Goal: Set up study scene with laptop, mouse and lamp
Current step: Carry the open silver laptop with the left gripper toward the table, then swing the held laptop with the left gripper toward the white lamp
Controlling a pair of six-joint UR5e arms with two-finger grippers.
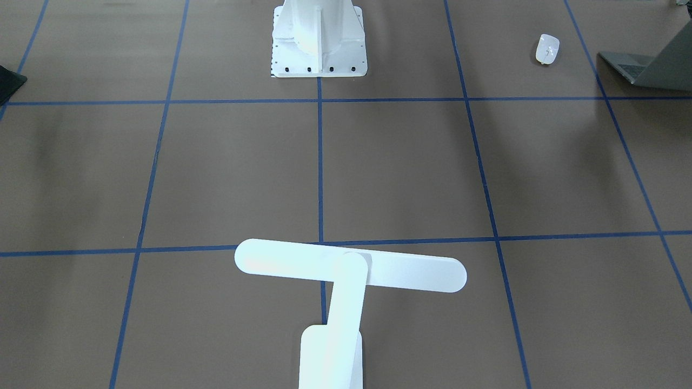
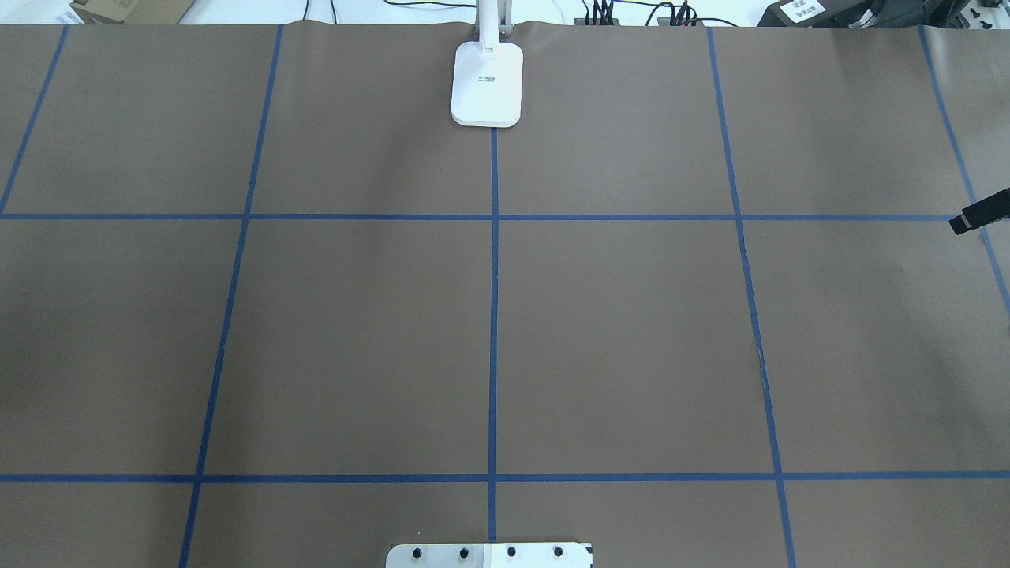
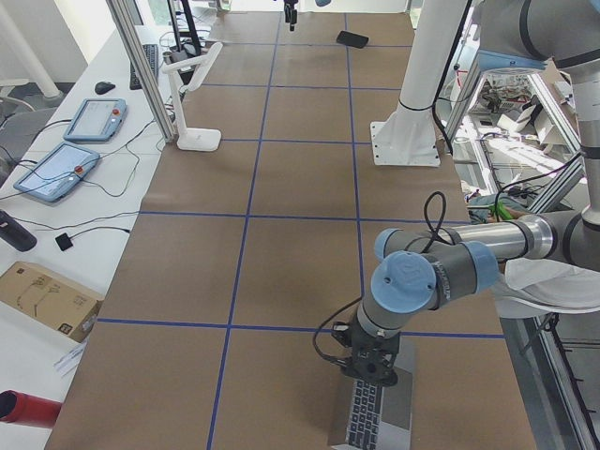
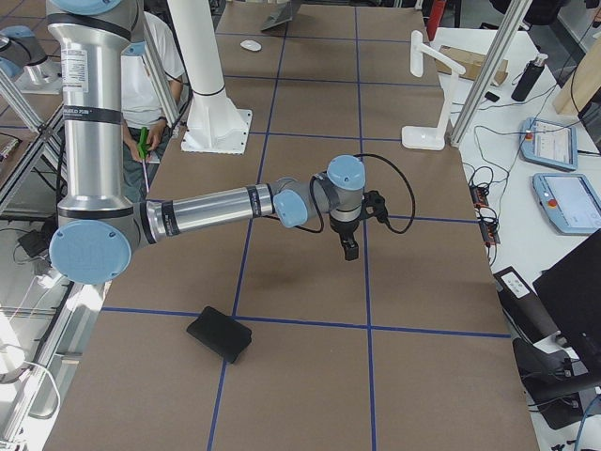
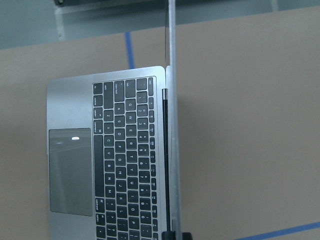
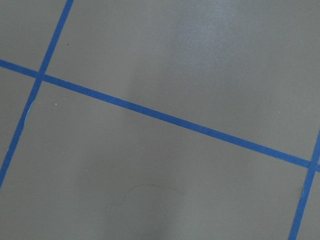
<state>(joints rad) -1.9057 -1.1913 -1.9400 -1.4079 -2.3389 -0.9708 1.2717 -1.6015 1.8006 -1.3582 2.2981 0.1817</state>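
The laptop [image 5: 125, 160] is held open above the table's left end, and its lid shows edge-on in the left wrist view. My left gripper [image 3: 368, 373] grips that lid, with dark fingertips close on both sides of it. The white mouse [image 1: 547, 48] rests near the laptop [image 1: 657, 67]. The white lamp [image 1: 346, 270] stands at the far middle edge, its base [image 2: 487, 83] on the centre line. My right gripper [image 4: 349, 246] hangs above bare paper at the right side, holding nothing; it is open.
The white robot pedestal [image 1: 319, 48] stands at the near middle. A small black oblong object [image 4: 219, 334] lies at the right end. Blue tape lines grid the brown paper. Tablets [image 3: 56, 169] and cables sit beyond the far edge, and a person [image 4: 155, 66] stands behind the robot.
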